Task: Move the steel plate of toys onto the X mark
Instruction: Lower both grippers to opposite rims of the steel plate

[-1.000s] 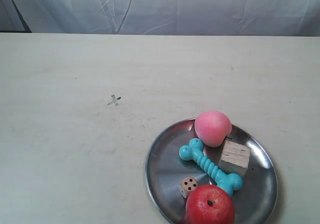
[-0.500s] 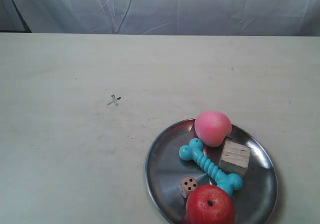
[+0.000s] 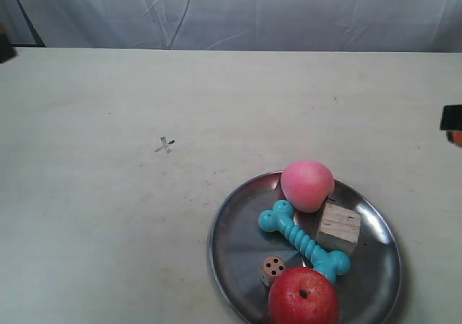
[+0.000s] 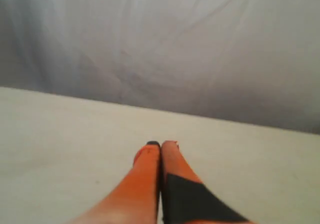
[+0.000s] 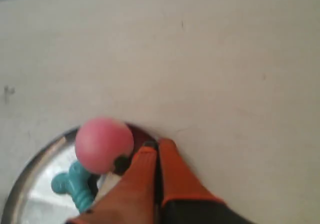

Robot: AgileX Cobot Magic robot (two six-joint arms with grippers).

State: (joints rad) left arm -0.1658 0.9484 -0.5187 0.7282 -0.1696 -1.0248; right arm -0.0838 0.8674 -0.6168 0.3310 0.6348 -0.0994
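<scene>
The steel plate (image 3: 238, 255) lies at the lower right of the exterior view. It holds the pink peach ball (image 3: 307, 185), turquoise bone (image 3: 303, 242), wooden cube (image 3: 339, 226), tan die (image 3: 273, 268) and red apple (image 3: 303, 297). The X mark (image 3: 165, 145) is on the bare table, up and to the left of the plate. In the right wrist view my right gripper (image 5: 157, 145) is shut and empty, its orange tips over the plate's rim (image 5: 30, 169) beside the peach (image 5: 104, 144) and bone (image 5: 75, 186). My left gripper (image 4: 161, 144) is shut and empty above bare table.
A white cloth backdrop (image 3: 231, 10) hangs behind the table's far edge. A dark piece of an arm (image 3: 452, 118) shows at the exterior view's right edge, and another (image 3: 3, 46) at its left edge. The pale tabletop (image 3: 108, 216) spreads around the X mark.
Parts of both arms have come into the exterior view at its left and right edges. The plate and toys have barely shifted.
</scene>
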